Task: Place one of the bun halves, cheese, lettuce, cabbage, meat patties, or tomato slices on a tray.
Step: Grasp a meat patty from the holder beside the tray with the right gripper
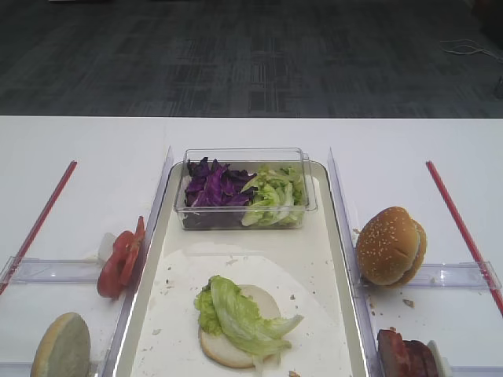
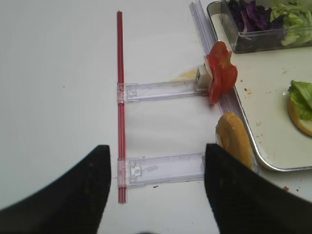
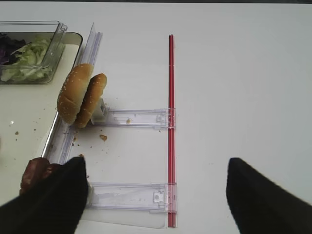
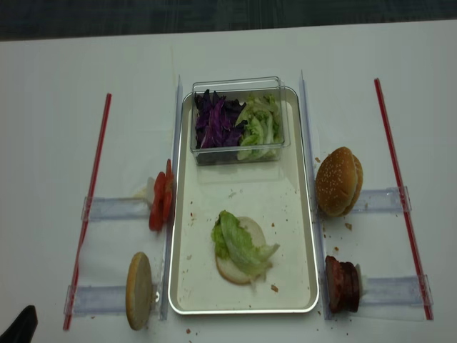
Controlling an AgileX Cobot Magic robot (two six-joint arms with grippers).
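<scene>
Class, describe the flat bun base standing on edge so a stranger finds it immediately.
Start at the tray. Along its left rim, near the front corner, one pale bun base stands on edge. The tomato slices behind it are red.

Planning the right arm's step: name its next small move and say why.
Probably shift the open right gripper left over the meat patties: the bun base on the tray holds only lettuce, and the patties stand nearest.
</scene>
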